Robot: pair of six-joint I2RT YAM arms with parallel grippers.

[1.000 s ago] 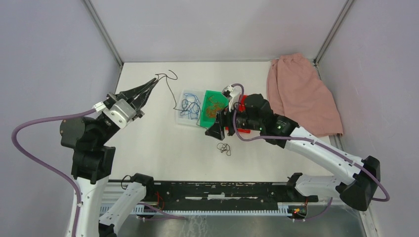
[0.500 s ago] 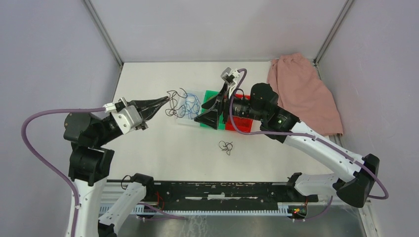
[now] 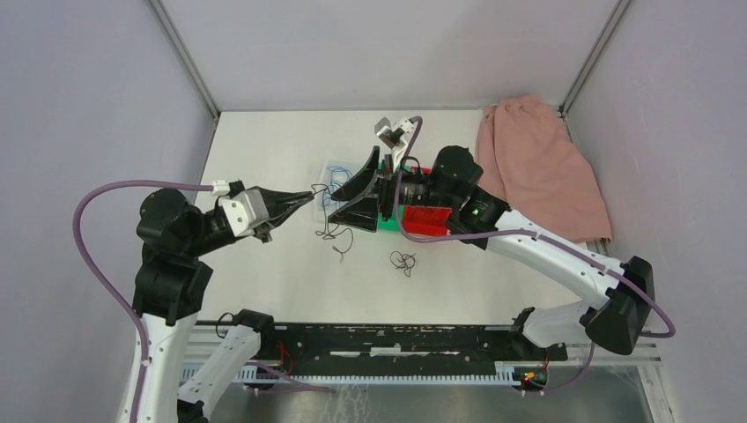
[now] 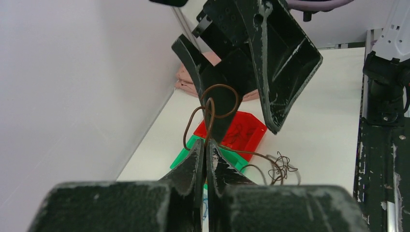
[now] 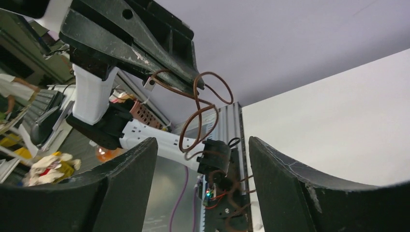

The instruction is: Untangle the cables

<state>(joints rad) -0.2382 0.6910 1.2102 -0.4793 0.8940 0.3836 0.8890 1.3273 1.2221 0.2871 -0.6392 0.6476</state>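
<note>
Swinging in from the far-left corner, left gripper [image 3: 304, 198] now clenches 1 brown cable [image 4: 211, 116] mid-table, tail dangling. Right gripper [image 3: 359, 189] has lifted off the bins [image 3: 436, 225] and gapes wide facing it, likely for pulling loops apart; 1 tangle [image 3: 403, 262] lies nearer the front edge.

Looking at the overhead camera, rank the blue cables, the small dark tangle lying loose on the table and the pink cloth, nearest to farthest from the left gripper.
1. Blue cables: just past the left gripper, toward the back.
2. Dark tangle: lying loose, off to the right and nearer the front.
3. Pink cloth: far right, back corner.
</note>
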